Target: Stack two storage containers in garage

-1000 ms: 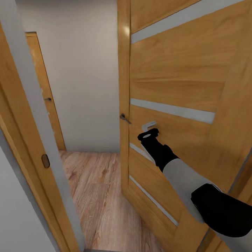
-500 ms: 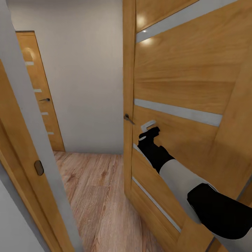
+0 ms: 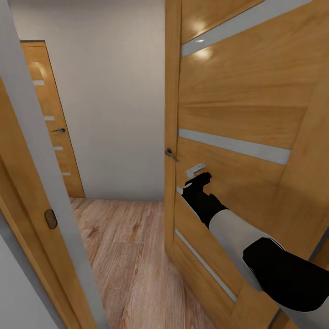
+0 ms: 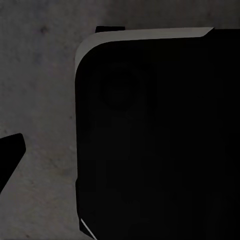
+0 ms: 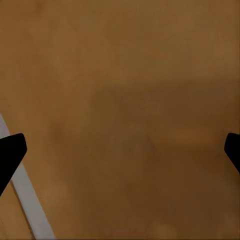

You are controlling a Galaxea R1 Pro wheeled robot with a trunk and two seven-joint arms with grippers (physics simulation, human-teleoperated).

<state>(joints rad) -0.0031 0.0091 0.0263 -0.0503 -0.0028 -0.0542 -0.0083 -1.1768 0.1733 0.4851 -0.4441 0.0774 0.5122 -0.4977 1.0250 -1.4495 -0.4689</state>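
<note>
Your biggest thing in the head view is the wooden door (image 3: pixel 237 100), which takes up everything from twelve through five o'clock; it stands ajar, its free edge running down the middle of the picture, with pale horizontal strips set into its honey-coloured face. At seven to ten o'clock you have the door frame (image 3: pixel 34 183), grey-edged with a small oval strike plate on its wood. Between frame and door you look through onto a light wood plank floor (image 3: pixel 123 256) at six o'clock and a plain pale wall (image 3: pixel 109 100) at eleven to twelve o'clock. A second wooden door (image 3: pixel 48 119) stands shut at ten o'clock against that wall, with its own small handle.

Your right arm (image 3: pixel 246 246) reaches in from five o'clock toward the centre, and the right gripper (image 3: pixel 197 179) sits against the ajar door's face, just beside the dark lever handle (image 3: pixel 171 154) on the door's edge. In the right wrist view the two black fingertips (image 5: pixel 11 152) stand wide apart with only door wood and one pale strip between them, so that hand is spread and grips nothing.

In the left wrist view a black, rounded robot part (image 4: pixel 150 140) lies close before the camera over mottled dark grey; one black fingertip (image 4: pixel 9 155) shows, and you cannot tell whether that hand is spread or closed.

No orange-red bin is visible here.
</note>
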